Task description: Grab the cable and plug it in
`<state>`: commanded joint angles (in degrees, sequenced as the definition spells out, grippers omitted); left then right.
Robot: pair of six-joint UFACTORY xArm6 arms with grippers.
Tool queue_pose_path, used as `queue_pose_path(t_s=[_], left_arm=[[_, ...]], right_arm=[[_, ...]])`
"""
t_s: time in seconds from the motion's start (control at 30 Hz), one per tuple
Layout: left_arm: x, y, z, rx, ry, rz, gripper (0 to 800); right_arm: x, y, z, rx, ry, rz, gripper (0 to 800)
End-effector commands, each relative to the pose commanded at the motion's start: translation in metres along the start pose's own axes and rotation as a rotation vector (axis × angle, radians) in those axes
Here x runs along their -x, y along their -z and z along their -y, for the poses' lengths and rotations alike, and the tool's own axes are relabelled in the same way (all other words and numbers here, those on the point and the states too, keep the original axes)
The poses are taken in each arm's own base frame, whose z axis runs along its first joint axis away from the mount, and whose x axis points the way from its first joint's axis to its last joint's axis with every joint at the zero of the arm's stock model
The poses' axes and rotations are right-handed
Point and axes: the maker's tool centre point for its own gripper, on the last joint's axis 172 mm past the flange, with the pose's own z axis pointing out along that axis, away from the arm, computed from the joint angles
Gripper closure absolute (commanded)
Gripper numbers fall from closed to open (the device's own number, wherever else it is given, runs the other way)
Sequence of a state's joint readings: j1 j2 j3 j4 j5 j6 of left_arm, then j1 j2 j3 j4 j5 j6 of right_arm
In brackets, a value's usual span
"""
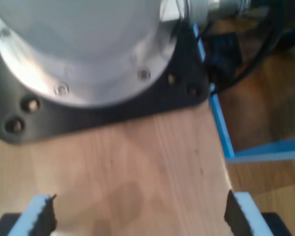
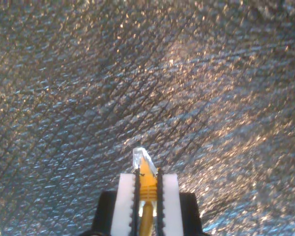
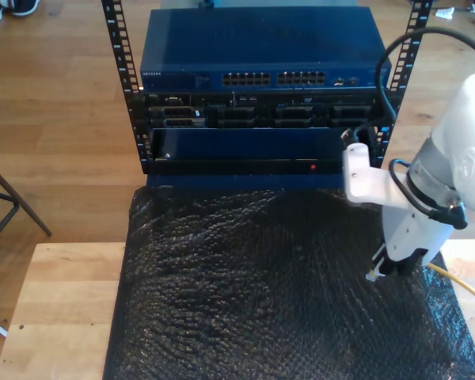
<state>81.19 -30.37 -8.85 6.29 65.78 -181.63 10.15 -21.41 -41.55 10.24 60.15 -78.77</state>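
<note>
My second gripper (image 2: 147, 176) is shut on the yellow cable (image 2: 147, 184) just behind its clear plug (image 2: 142, 156), which sticks out past the fingertips. It hangs over a black bubble-wrap mat (image 2: 137, 73). At the exterior view's right, the white arm holds my second gripper (image 3: 385, 267) low over the mat (image 3: 261, 293), plug (image 3: 372, 275) pointing down. The cable (image 3: 461, 286) trails off toward the exterior view's right edge. My first gripper (image 1: 140, 214) stands open over bare wood, with nothing between its fingers.
A blue network switch (image 3: 257, 47) with rows of ports (image 3: 273, 78) sits atop a rack (image 3: 261, 119) behind the mat. In the first wrist view, an arm's round metal base (image 1: 83, 49) on a black plate (image 1: 118, 110) stands on the wooden table (image 1: 137, 162), with blue tape (image 1: 221, 128) at its edge.
</note>
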Motion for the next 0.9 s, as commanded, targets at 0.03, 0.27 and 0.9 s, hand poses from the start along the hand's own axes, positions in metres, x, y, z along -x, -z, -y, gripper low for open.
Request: queue_pose_path(t_s=[0.03,0.27,0.9], left_arm=[[-0.001,-0.005,0.000,0.001,-0.002,-0.003,0],[0.011,-0.018,0.005,-0.007,-0.003,0.058,0],[0.011,-0.018,0.005,-0.009,-0.002,0.060,0]], right_arm=[[-0.005,0.001,-0.003,0.009,0.014,0.000,800],[-0.045,0.010,-0.032,0.133,0.129,0.005,799],[-0.075,0.013,-0.094,0.497,0.299,0.143,800]])
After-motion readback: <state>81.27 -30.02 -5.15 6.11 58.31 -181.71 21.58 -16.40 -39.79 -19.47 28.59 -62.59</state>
